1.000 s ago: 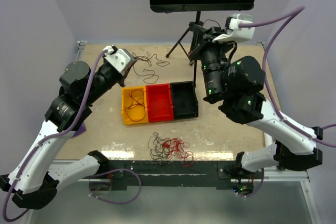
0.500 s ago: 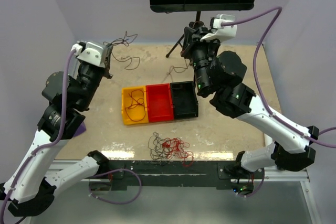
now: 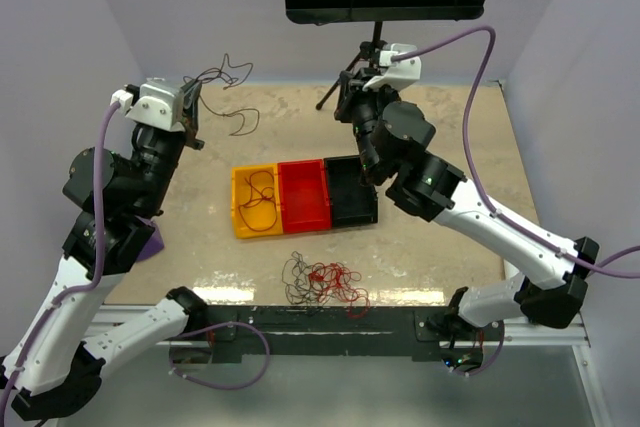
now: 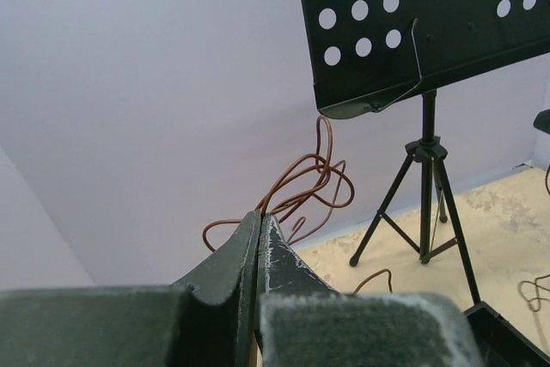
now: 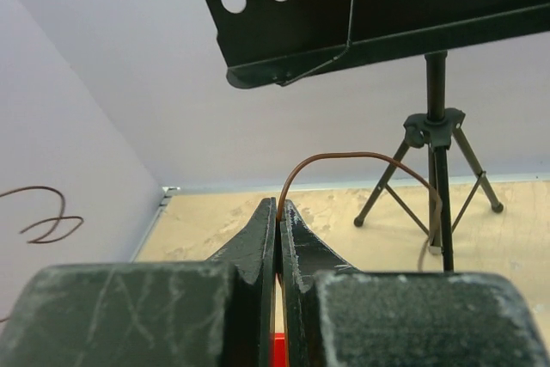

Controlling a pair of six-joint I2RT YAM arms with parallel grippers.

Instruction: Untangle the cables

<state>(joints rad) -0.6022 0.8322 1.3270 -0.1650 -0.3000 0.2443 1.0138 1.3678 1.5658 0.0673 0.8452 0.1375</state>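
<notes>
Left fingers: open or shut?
Shut. In the left wrist view the fingers meet with no gap, pinching a brown cable that loops up from their tips.

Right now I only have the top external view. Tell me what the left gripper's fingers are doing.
Observer: In the left wrist view, the left gripper is shut on a looping brown wire that rises from its tips.
Operator: Now report the right one.
Observer: In the right wrist view, the right gripper is shut on a brown wire arc.
Operator: Say where that arc goes.
Observer: It curves over and drops beside the music stand's pole.
</notes>
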